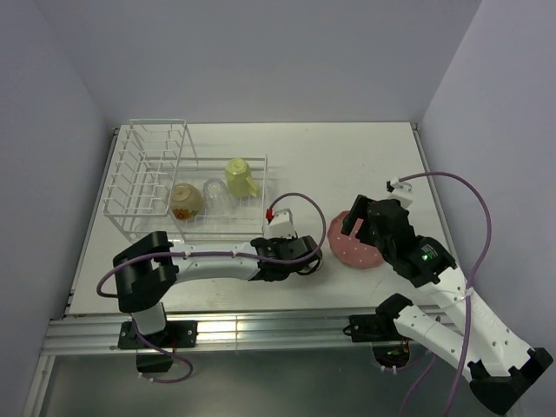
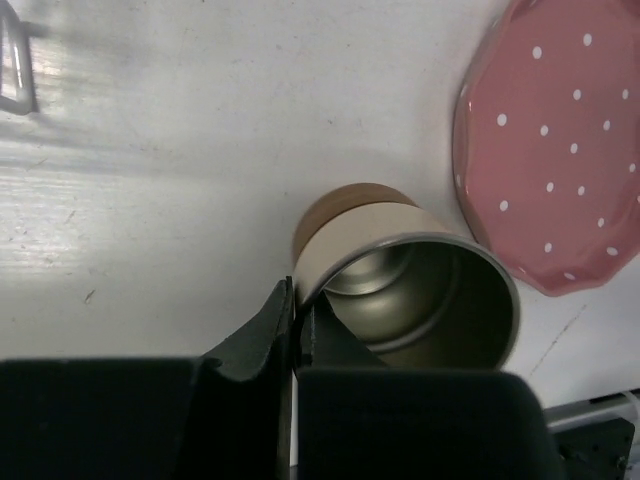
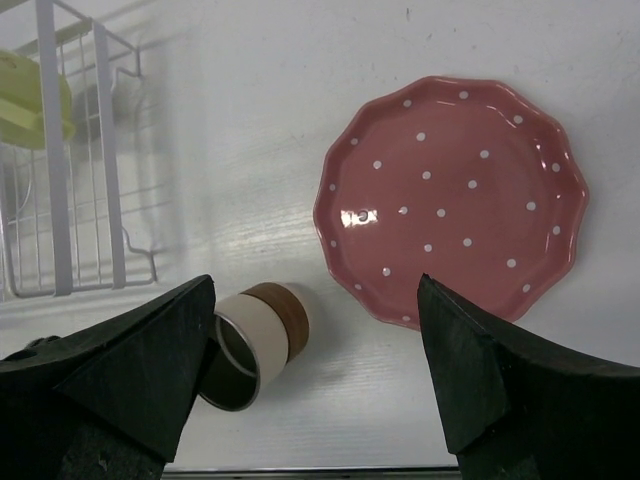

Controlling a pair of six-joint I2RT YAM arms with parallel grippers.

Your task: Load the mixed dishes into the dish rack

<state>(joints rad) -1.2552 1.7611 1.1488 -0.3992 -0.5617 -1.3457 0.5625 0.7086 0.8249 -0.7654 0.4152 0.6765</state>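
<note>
Your white table (image 1: 347, 156) sits boxed in by plain pale walls (image 1: 261, 61) behind and on both sides; a metal rail (image 1: 261, 334) runs along its near edge, under soft light.

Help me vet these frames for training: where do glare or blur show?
Left wrist: glare streaks the table, the left gripper soft and dark. Right wrist: dish rack and mug blurred, a glint on the plate. Top external: evenly lit, sharp.

No legible text, label, brand, number or sign on anything visible.
</note>
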